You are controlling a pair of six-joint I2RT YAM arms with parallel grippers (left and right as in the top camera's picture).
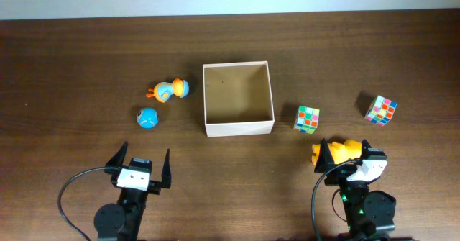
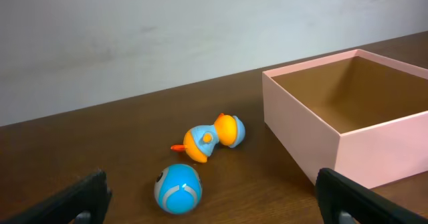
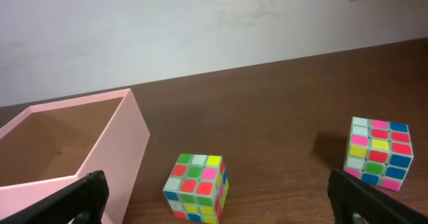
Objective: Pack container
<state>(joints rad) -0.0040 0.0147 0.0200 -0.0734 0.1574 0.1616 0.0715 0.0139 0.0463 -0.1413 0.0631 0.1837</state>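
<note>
The container (image 1: pixel 239 128), a square pink-walled box with a brown floor, stands open and empty mid-table; it also shows in the left wrist view (image 2: pixel 374 150) and the right wrist view (image 3: pixel 127 144). A blue ball toy (image 1: pixel 147 117) (image 2: pixel 178 188) and an orange-and-blue duck toy (image 1: pixel 171 90) (image 2: pixel 214 136) lie to its left. Two colourful puzzle cubes (image 1: pixel 307 119) (image 1: pixel 380 110) sit to its right, both in the right wrist view (image 3: pixel 197 187) (image 3: pixel 378 152). A yellow-orange toy (image 1: pixel 338 149) lies at my right gripper (image 1: pixel 348 158) (image 3: pixel 221 207), which is open. My left gripper (image 1: pixel 142 160) (image 2: pixel 214 207) is open and empty, in front of the ball.
Dark wooden table (image 1: pixel 72 68) with a pale wall along its far edge. Black cables loop beside both arm bases at the near edge.
</note>
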